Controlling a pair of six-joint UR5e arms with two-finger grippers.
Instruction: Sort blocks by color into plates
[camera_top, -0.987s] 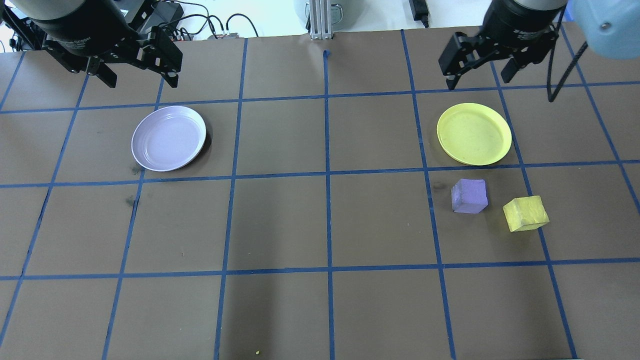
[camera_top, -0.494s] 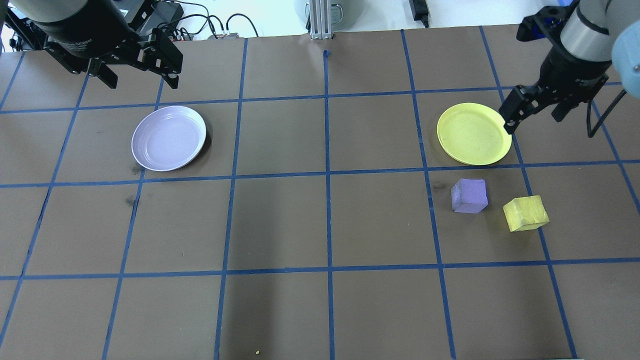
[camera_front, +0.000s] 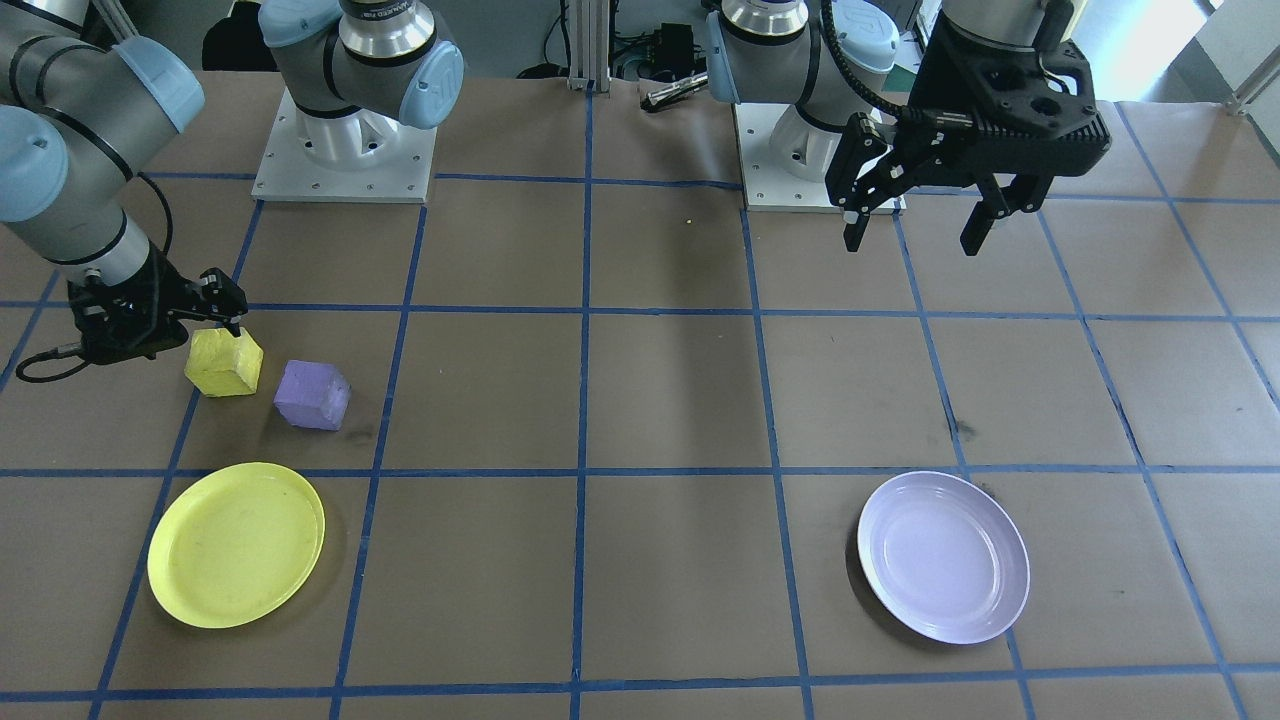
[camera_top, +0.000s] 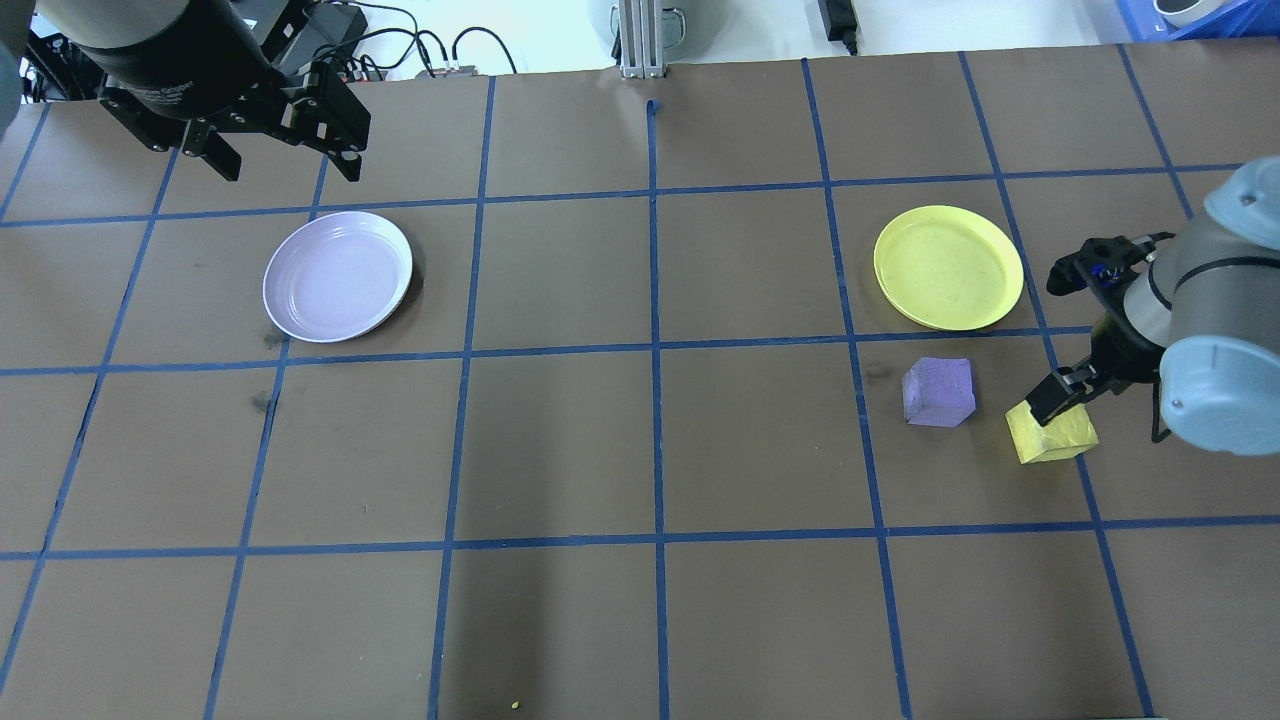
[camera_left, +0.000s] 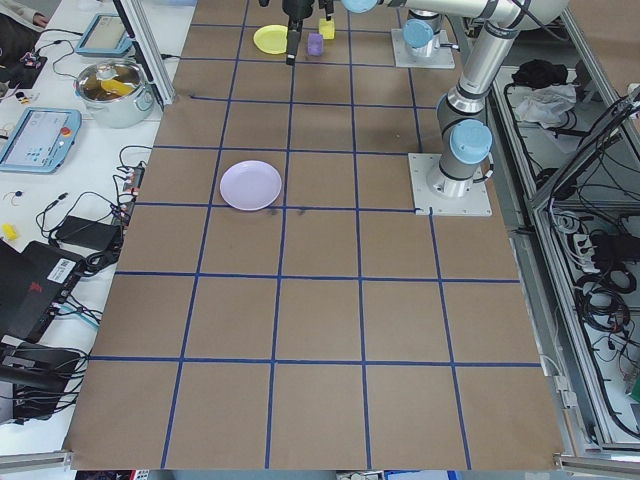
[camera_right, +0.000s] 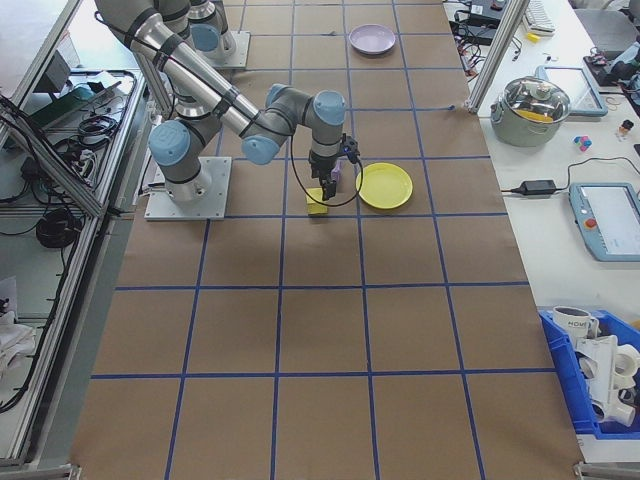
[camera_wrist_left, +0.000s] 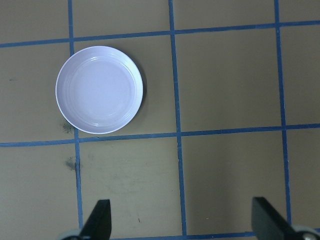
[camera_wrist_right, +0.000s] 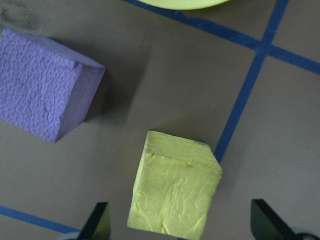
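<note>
Brown paper gridded with blue tape (camera_top: 655, 345) is covering the table (camera_top: 560, 620) you are working over. In the overhead view the lavender plate (camera_top: 338, 277) is sitting at about 10 o'clock from centre, the yellow plate (camera_top: 948, 268) at about 2 o'clock, both holding nothing yet.

Your right gripper (camera_wrist_right: 180, 222) is hanging low over the yellow block (camera_wrist_right: 175, 187), fingers spread wide with one on either side and neither touching it; nothing is being gripped. Your left gripper (camera_top: 280, 160) is waiting high, at 12 o'clock from the lavender plate, jaws apart and empty.

The yellow block is resting on the paper at 5 o'clock from the yellow plate. The purple block (camera_top: 938, 392) is lying just beside it at its 10 o'clock, apart from it.

Handling judgement: both blocks are looking like rough foam, so probably light, a little squashy and high in friction, unlikely to slip or break. Take the yellow one across two opposite flat faces, mid-height, and close gently.

Orientation: it is a near cube, so no real long axis. In the right wrist view its faces are sitting slightly skewed to the finger line, edges running roughly 1 to 7 o'clock. You are likely needing a small wrist turn before closing.
</note>
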